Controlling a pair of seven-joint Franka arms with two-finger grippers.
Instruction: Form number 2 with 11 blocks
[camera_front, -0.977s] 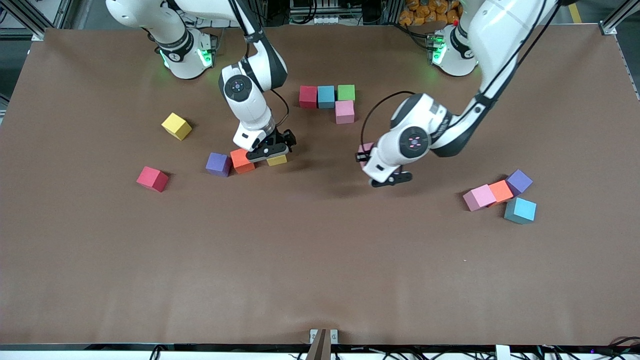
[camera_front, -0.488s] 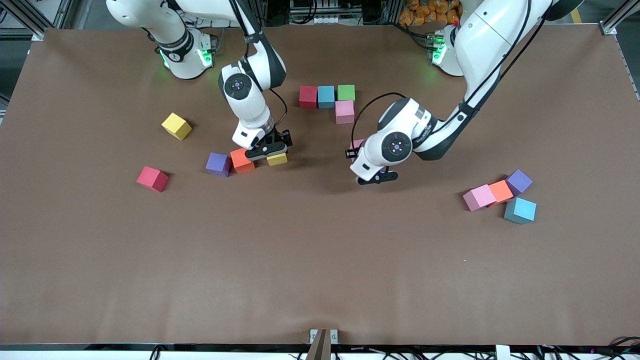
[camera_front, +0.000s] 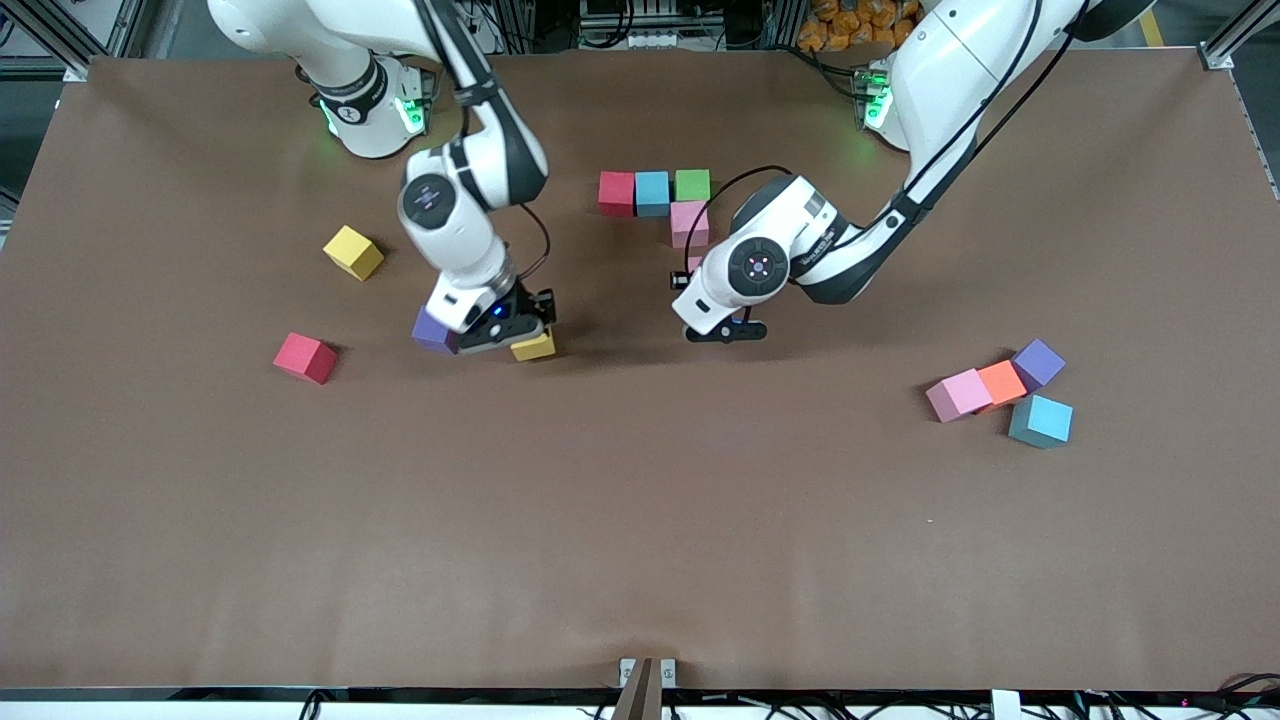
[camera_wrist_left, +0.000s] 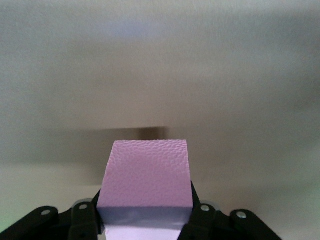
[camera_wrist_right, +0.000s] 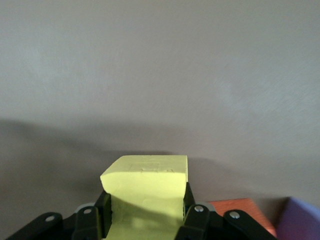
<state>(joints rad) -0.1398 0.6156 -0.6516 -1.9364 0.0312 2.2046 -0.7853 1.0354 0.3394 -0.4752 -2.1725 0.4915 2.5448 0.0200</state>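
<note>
Your right gripper (camera_front: 505, 335) is clamping a yellow block (camera_wrist_right: 145, 192) just above the table, beside the purple block (camera_front: 432, 331). Your left gripper (camera_front: 722, 328) is gripping a pink block (camera_wrist_left: 146, 181) (mostly hidden from the front), close to the started row of blocks (camera_front: 654, 192).

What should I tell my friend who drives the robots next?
Left gripper: shut on a pink block, near the started digit.
Right gripper: shut on a yellow block, beside the purple block.
Done: red, light blue, green blocks in a row, pink one under green.
Left: seven blocks to place; loose ones lie toward both ends of the table.
</note>
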